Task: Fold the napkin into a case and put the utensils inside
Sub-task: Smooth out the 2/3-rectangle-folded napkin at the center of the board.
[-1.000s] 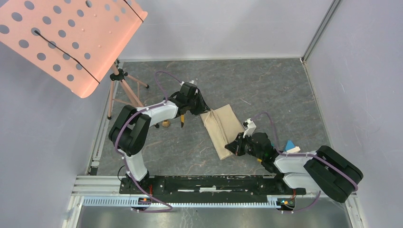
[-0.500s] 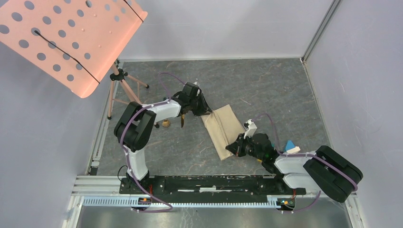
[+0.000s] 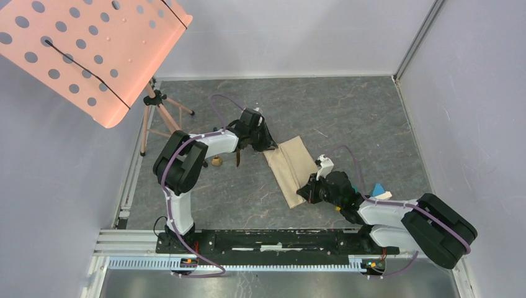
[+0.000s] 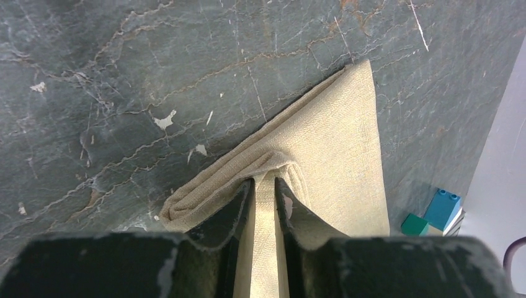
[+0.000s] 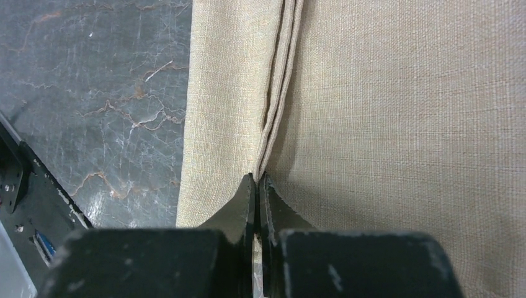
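Napkin (image 3: 290,167), folded into a long beige strip, lies in the middle of the grey desk (image 3: 347,118), running from far to near. At the far left a pink perforated stand (image 3: 93,49) rises on a tripod. The left gripper (image 4: 263,183) sits at the napkin's far-left corner, its jaws narrowed onto a raised ridge of cloth. The right gripper (image 5: 256,180) is at the near end, jaws almost closed and pinching the thin layered edge. Blue and teal blocks (image 4: 441,208) sit to the right
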Tool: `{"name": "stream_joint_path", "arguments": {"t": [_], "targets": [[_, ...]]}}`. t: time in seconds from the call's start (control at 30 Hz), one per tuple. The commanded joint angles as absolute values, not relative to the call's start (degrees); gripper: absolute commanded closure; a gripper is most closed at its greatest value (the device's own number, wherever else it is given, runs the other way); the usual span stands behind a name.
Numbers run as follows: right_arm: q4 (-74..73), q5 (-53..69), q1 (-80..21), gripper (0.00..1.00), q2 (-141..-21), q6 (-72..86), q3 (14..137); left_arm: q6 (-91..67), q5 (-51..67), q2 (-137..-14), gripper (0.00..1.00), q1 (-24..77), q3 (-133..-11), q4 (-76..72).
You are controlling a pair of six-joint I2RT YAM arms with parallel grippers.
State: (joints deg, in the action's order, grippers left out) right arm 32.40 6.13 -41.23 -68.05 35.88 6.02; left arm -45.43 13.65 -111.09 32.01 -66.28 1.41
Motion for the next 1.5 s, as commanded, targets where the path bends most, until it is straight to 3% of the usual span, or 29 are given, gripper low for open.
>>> {"name": "stream_joint_path", "arguments": {"t": [0.0,0.17,0.47,0.63,0.7,0.93,1.2,1.47], "targets": [[29.4,3.1,-41.2,1.00,-67.6,32.3,9.6,-42.5,13.3,-111.7,0.76,32.0,-67.0,-2.0],[27.7,1.3,-41.1,0.98,-68.2,30.7,10.2,-42.1,13.3,-112.1,0.77,31.7,-67.1,-2.2],[16.9,-4.7,-41.0,0.56,-66.3,20.2,19.2,-42.3,14.2,-112.8,0.78,30.6,-65.4,-4.3],[19.5,6.7,-39.5,0.45,-75.5,16.8,28.9,-42.6,14.8,-113.1,0.78,30.3,-64.8,-5.7],[25.6,15.2,-38.1,0.46,-80.6,17.6,31.5,-43.0,15.1,-113.4,0.78,30.3,-64.4,-6.5],[40.5,39.8,-34.6,0.67,-103.2,26.2,44.9,-43.3,16.7,-114.9,0.80,29.9,-64.4,-8.0],[42.1,42.0,-31.8,0.66,-112.5,30.0,47.3,-43.2,17.6,-116.5,0.80,29.3,-64.7,-8.0],[48.1,43.3,-31.0,0.65,-111.3,33.2,37.5,-43.0,17.7,-117.4,0.81,28.6,-65.0,-7.9]]}}
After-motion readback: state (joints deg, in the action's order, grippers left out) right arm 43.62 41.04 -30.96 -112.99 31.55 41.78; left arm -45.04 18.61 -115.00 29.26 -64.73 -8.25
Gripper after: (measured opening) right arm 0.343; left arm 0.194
